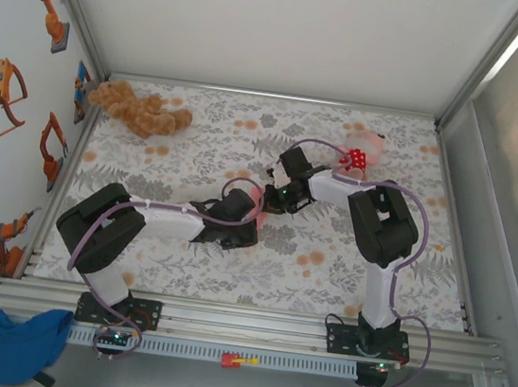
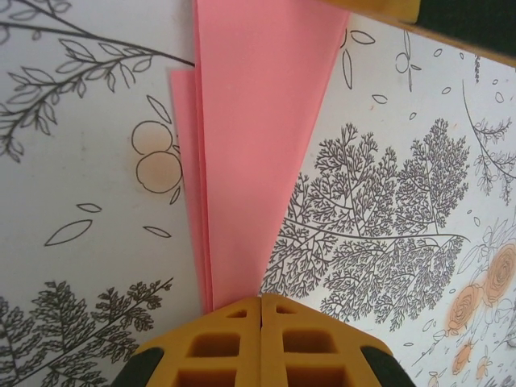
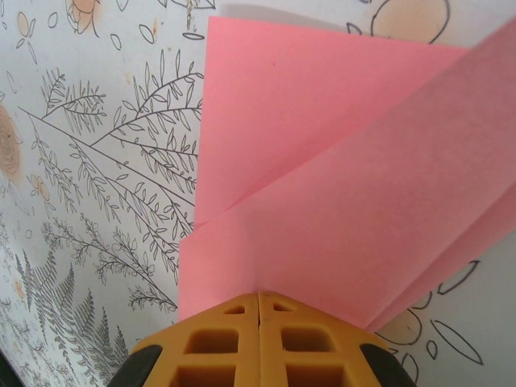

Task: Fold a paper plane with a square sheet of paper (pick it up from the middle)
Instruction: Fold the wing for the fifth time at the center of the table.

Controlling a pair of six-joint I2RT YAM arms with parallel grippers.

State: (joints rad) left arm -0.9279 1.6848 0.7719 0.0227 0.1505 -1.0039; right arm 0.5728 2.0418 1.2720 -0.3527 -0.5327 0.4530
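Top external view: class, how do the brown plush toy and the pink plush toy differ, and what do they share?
The brown plush toy lies in the far left corner; the pink plush toy lies far right. The brown one is plain; the pink one bears a red white-dotted patch. The brown one sprawls wider than the pink one's visible part. Both lie on the floral table cover's far side.

Sheet of paper (image 2: 250, 161): thin salmon-pink paper, matt, smooth, crisp creases. Jaws: orange-yellow moulded plastic, matt, open-cell faces. Bench (image 1: 324, 278) cover: floral-printed sheet, flat, low sheen. Rail (image 1: 242, 320) along bench near edge: brushed aluminium. Plush toy (image 1: 141, 109) at far-left corner: brown fuzzy pile. Blue cloth (image 1: 24, 344): soft fabric.
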